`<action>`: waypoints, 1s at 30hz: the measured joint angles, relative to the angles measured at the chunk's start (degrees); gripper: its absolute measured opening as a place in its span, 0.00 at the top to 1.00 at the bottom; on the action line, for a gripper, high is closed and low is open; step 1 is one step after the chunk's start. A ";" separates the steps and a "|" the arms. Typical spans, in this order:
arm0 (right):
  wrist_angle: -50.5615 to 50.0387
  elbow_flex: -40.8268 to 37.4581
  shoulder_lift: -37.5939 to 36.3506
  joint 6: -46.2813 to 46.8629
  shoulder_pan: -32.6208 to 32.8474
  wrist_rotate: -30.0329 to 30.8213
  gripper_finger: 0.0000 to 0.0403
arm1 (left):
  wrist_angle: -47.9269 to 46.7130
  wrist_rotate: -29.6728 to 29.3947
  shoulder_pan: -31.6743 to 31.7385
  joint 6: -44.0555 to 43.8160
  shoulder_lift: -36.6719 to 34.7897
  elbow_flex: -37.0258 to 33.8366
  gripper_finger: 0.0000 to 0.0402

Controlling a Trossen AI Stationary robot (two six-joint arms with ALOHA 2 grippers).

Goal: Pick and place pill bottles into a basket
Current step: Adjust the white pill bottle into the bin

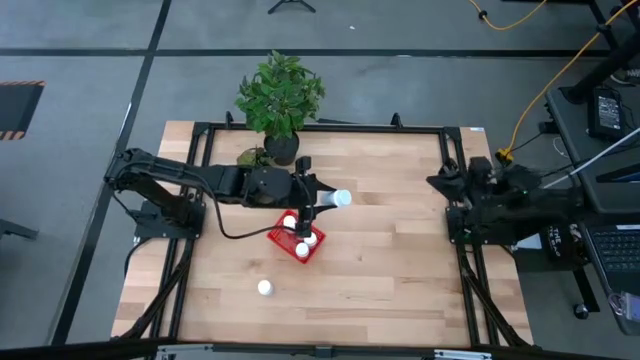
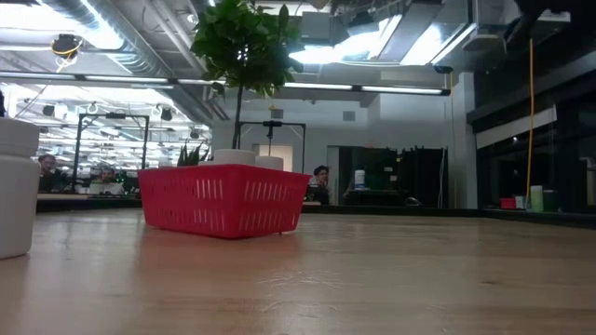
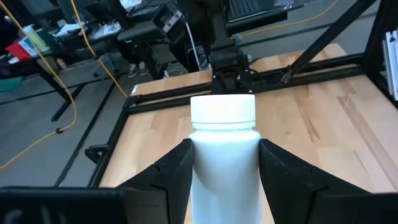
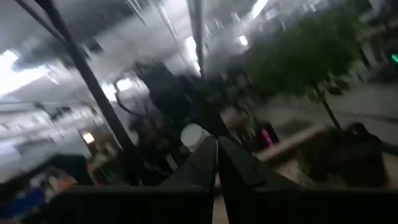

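Observation:
My left gripper [image 1: 322, 198] reaches in from the table's left and is shut on a white pill bottle [image 1: 341, 198], held in the air just past the far side of the red mesh basket [image 1: 283, 238]. Three white bottles [image 1: 303, 238] stand in the basket. In the low view their caps [image 2: 233, 156] show above its rim. One more bottle [image 1: 265, 288] stands on its base nearer the front edge; it shows large in the low view [image 2: 17, 186]. My right gripper [image 4: 217, 155] is shut on nothing; its arm [image 1: 480, 195] is folded at the table's right edge. My left gripper pinches the bottle's body [image 3: 222, 168] between its two fingers [image 3: 174, 174], below the cap [image 3: 222, 109]. The fingers come from the table's left, slanting slightly down, and lie along the bottle. The bottle is clear of the table, its cap toward the right arm.
A potted plant [image 1: 280, 95] stands at the table's far edge, behind the left arm. A black frame [image 1: 455, 160] runs around the wooden top. Bare wood [image 1: 400, 260] lies between the basket and the right arm.

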 joint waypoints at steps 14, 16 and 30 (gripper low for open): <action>-37.29 48.08 46.11 -17.83 0.00 -12.78 0.86 | -0.15 -1.24 -0.02 4.49 0.00 0.00 0.60; -45.14 54.08 52.74 -17.97 0.00 -12.92 0.77 | -0.17 -1.22 -0.02 4.97 0.00 0.00 0.60; -58.12 76.96 78.76 -21.33 -0.15 -12.24 0.19 | -4.26 -0.20 -0.14 5.19 0.00 0.00 0.60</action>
